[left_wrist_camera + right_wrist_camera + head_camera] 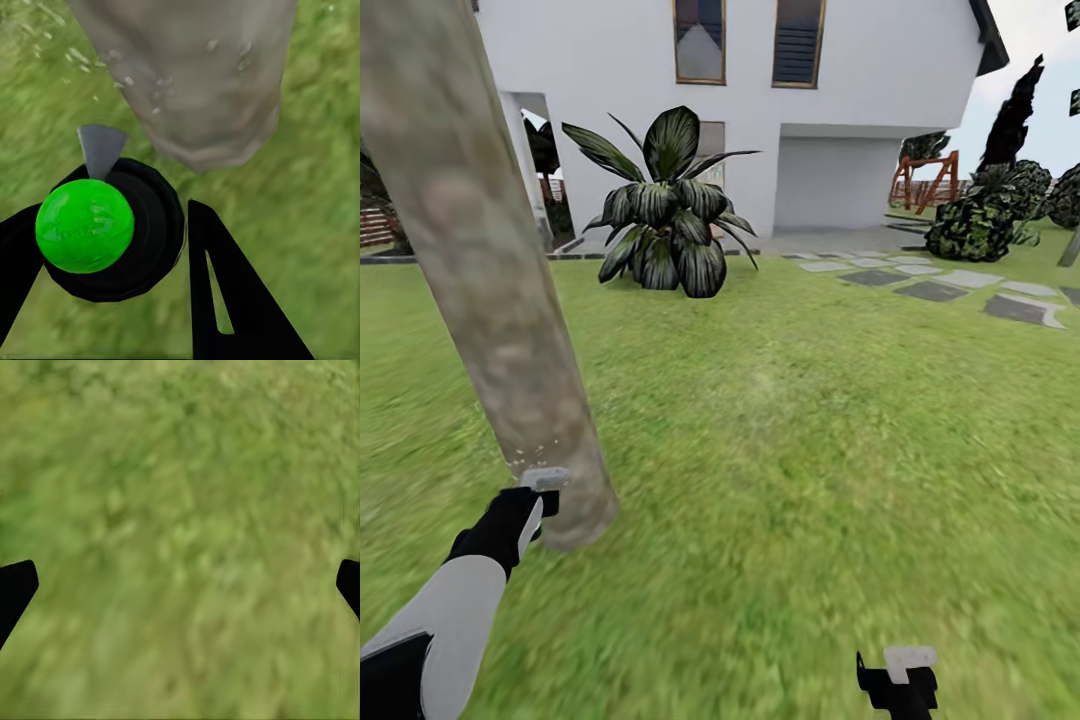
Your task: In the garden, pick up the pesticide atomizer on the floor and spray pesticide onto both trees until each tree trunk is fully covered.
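Observation:
A thick tree trunk (pixel 480 290) of mottled grey-brown bark leans across the left of the head view, its base in the grass lawn (pixel 810 450). My left gripper (pixel 528 508) is shut on the pesticide atomizer (pixel 85 225), a black sprayer with a bright green round top. Its grey nozzle (pixel 100 146) points at the trunk's base (pixel 202 75) from close by. Tiny white pesticide specks (pixel 127 79) dot the lower trunk and the nearby grass. My right gripper (pixel 895 680) hangs low at the right over bare grass, open and holding nothing, its fingertips (pixel 15 589) wide apart.
A broad-leaved dark green bush (pixel 665 220) stands ahead in front of the white house (pixel 860 90). Grey stepping stones (pixel 940 288) cross the lawn at the right, with dark bushes (pixel 980 220) and a wooden frame (pixel 925 180) behind. A bit of brown fence (pixel 375 225) shows far left.

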